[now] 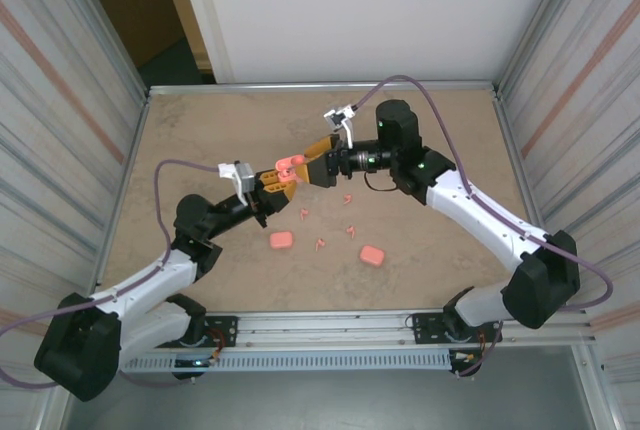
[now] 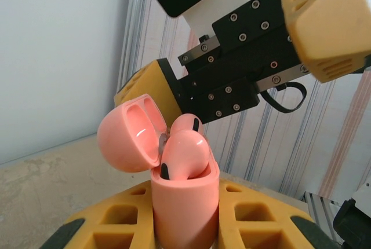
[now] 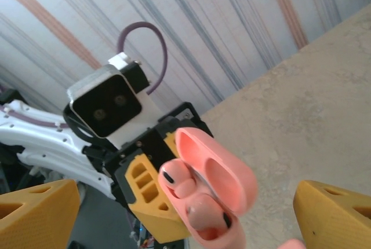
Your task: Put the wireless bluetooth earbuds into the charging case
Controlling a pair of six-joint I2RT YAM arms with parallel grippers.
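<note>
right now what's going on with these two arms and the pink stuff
The left gripper holds a pink charging case upright with its lid open, and two earbuds poke out of it. The right gripper is open, right beside the case. Two more pink cases lie shut on the table, with loose earbuds near them.

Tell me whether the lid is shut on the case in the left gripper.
No, the charging case in the left gripper has its lid swung open, with earbuds sitting inside.

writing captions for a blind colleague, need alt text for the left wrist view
An open pink charging case, lid hinged back and two earbuds poking out, stands clamped in the left gripper. The open right gripper faces it from behind.
</note>
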